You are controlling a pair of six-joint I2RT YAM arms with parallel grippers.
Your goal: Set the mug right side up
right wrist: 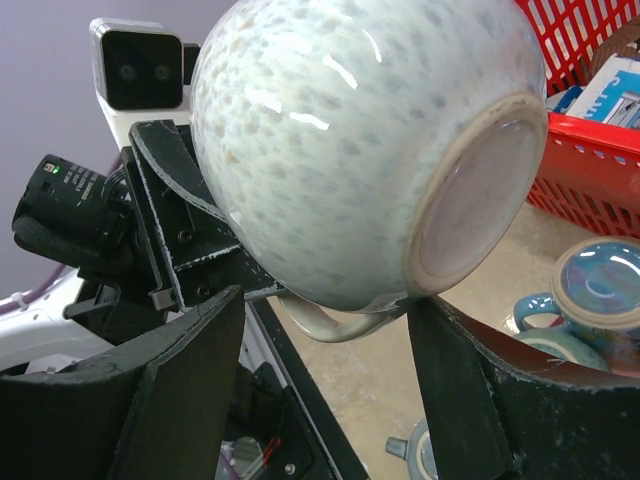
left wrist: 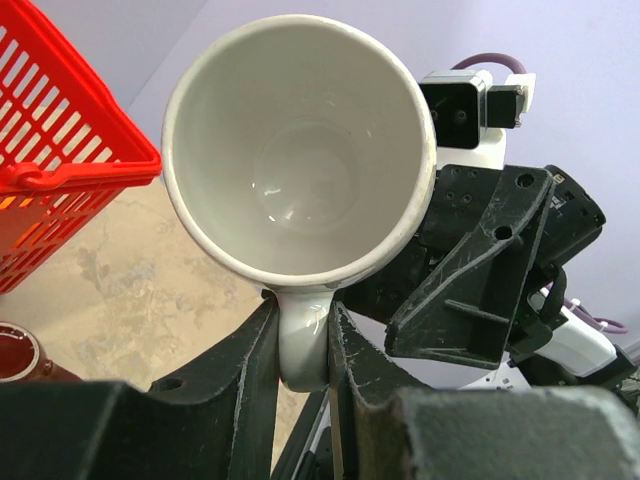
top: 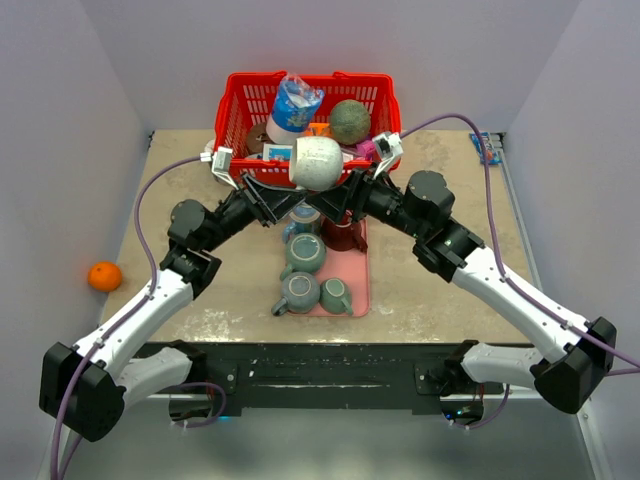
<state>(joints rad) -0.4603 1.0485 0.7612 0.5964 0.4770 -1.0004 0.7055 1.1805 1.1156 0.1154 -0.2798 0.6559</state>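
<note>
Mug (top: pixel 316 162) rotation is the step in hand. It likely goes best as a slow roll of the wrist until the mouth faces up, with a firm pinch on the handle (left wrist: pixel 303 350) so the glazed loop cannot slip. The mug hangs on its side in the air, near the front of the red basket (top: pixel 240 100) and over the far end of the pink tray (top: pixel 360 270). The left gripper (left wrist: pixel 303 315) is clamped on the handle, with the mug's mouth toward its camera. The right gripper (right wrist: pixel 325 300) is spread wide at the handle, facing the base. Whether its fingers touch the mug cannot be told.
</note>
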